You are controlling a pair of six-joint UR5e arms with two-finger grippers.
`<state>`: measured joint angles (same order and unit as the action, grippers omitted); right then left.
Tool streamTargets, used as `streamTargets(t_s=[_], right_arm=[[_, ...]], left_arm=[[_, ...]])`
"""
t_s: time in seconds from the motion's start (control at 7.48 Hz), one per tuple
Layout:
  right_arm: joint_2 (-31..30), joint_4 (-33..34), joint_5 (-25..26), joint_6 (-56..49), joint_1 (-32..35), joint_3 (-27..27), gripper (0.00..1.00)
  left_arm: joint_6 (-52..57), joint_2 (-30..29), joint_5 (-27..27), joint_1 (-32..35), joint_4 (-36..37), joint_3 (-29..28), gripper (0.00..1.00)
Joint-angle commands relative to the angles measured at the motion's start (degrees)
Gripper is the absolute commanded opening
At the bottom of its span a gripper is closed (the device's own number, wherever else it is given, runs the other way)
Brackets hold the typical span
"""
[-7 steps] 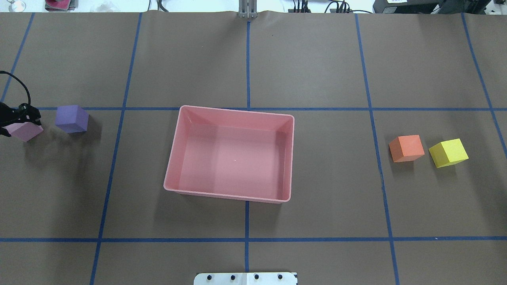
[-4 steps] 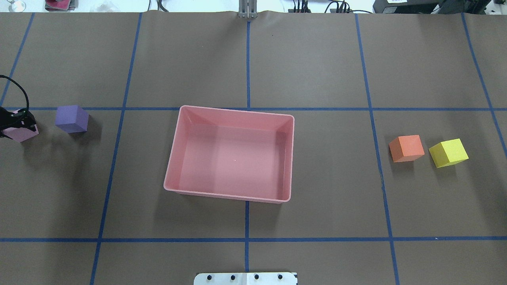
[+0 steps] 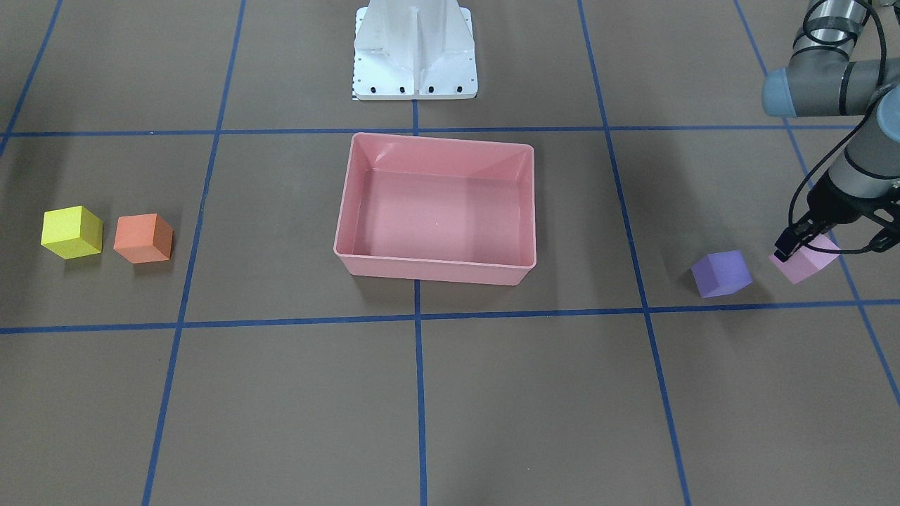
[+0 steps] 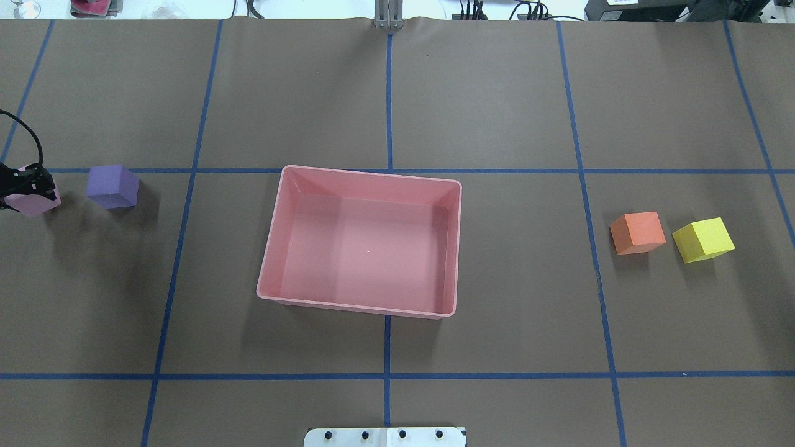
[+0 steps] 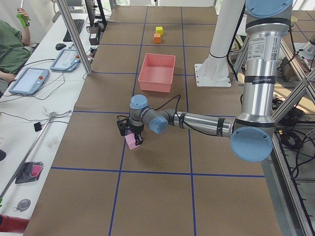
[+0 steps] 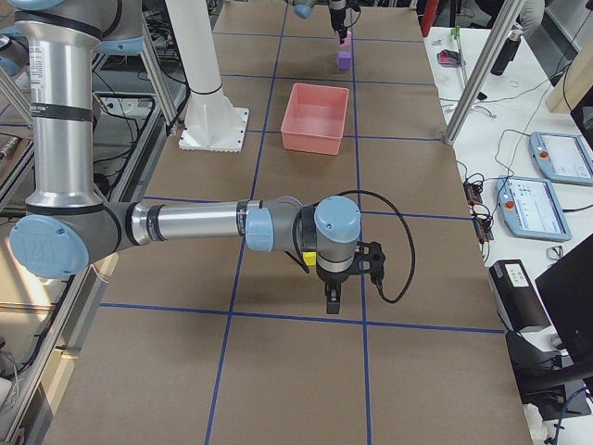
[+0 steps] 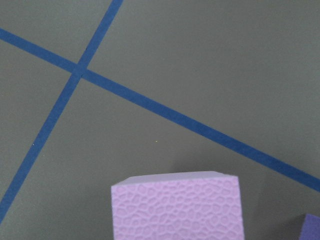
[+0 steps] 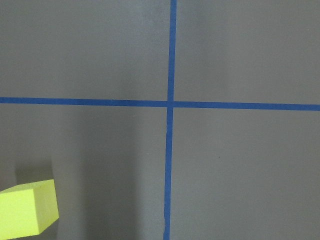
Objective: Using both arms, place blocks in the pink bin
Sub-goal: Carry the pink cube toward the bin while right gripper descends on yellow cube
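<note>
My left gripper (image 3: 810,244) is shut on the light pink cube (image 3: 808,263), at the overhead view's far left edge (image 4: 36,201). The cube fills the bottom of the left wrist view (image 7: 177,207). The purple cube (image 4: 112,186) sits on the table just right of it. The orange cube (image 4: 636,233) and the yellow cube (image 4: 703,239) sit side by side on the right. The pink bin (image 4: 271,261) stands in the middle with no cube in it. My right gripper (image 6: 332,301) shows only in the exterior right view; it is open.
The table is covered in brown paper with a blue tape grid. The white robot base (image 3: 415,49) stands behind the bin. The yellow cube's corner shows at the lower left of the right wrist view (image 8: 27,210). Operators' tablets lie off the table's far side (image 5: 29,81).
My left gripper has moved a little up and farther from the robot, and the light pink cube has moved with it. The other cubes and the bin have not moved.
</note>
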<state>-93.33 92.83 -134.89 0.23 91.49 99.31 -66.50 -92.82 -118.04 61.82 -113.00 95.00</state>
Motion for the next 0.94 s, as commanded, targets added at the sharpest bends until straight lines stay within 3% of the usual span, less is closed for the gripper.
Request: streamTargets(t_s=[0.0, 0.13, 0.4, 0.53, 0.8], right_arm=[[-0.4, -0.5, -0.7, 0.1, 0.0, 1.1, 1.0], [-0.4, -0.3, -1.0, 0.2, -1.3, 3.3, 1.0], [-0.5, -1.2, -4.8, 7.5, -7.6, 6.9, 0.98], [-1.1, -7.6, -4.2, 16.5, -11.6, 7.6, 0.98], [-7.1, -27.2, 2.0, 29.8, -20.5, 6.5, 0.99]], left_arm=[[-0.6, -8.8, 0.1, 0.7, 15.8, 7.5, 0.0], [-1.2, -14.1, 0.0, 0.0, 24.1, 11.0, 0.0], [-14.0, -21.0, 0.6, -7.9, 27.3, 13.7, 0.0], [-18.4, -24.0, 0.7, -9.5, 27.6, 13.8, 0.0], [-23.5, -29.8, 0.7, -13.2, 31.2, 13.8, 0.0]])
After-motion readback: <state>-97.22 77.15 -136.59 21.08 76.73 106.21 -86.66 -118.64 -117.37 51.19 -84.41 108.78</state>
